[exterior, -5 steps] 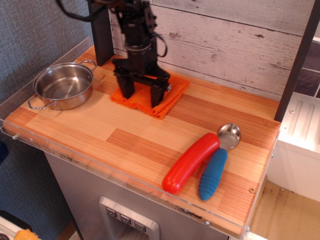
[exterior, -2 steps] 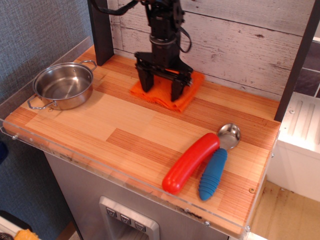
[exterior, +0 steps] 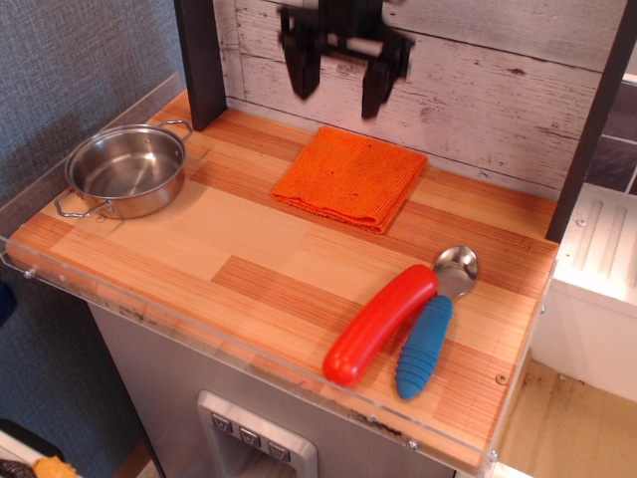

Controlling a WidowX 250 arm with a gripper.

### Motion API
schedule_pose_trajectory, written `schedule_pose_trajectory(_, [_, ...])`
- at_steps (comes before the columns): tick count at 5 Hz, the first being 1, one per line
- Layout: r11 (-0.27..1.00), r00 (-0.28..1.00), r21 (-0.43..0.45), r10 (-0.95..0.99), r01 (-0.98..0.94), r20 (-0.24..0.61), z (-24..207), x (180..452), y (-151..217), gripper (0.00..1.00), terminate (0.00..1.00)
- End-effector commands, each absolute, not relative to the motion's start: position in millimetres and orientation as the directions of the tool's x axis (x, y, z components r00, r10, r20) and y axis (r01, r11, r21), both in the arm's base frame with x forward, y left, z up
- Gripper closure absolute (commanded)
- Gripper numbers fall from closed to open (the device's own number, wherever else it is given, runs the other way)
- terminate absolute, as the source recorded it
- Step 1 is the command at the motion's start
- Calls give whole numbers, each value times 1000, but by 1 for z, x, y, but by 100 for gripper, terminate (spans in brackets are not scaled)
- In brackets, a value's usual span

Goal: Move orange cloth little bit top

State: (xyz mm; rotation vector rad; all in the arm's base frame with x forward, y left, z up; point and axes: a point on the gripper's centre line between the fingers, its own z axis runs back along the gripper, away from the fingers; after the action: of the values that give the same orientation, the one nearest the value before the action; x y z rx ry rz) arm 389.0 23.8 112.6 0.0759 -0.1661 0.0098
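The wooden tabletop (exterior: 249, 249) is seen with the orange cloth (exterior: 350, 177) laid flat near its back edge, by the plank wall. Above the cloth, the black gripper (exterior: 340, 80) is held with its jaws spread wide, nothing being gripped or touched.

The cloth (exterior: 349, 177) lies flat on the table (exterior: 229, 249), toward its back edge, just before the plank wall (exterior: 478, 80). Above the cloth's back edge hangs the gripper (exterior: 341, 72), clear of it, jaws spread apart. Left of the cloth, well apart, stands the pot (exterior: 126, 169) — near the table's left edge. Right of and before the cloth lie two things side by side, touching — the sausage toy (exterior: 379, 324), and just right of it the scoop (exterior: 435, 323).
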Motion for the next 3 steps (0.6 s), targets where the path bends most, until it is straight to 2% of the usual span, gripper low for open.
schedule_pose_trajectory(1, [995, 984, 49, 75, -84, 161, 155, 365, 23, 0, 0])
schedule_pose_trajectory(2, [998, 990, 21, 63, -66, 126, 148, 328, 23, 0, 0])
schedule_pose_trajectory(3, [1000, 987, 8, 5, -6, 163, 138, 305, 24, 0, 0])
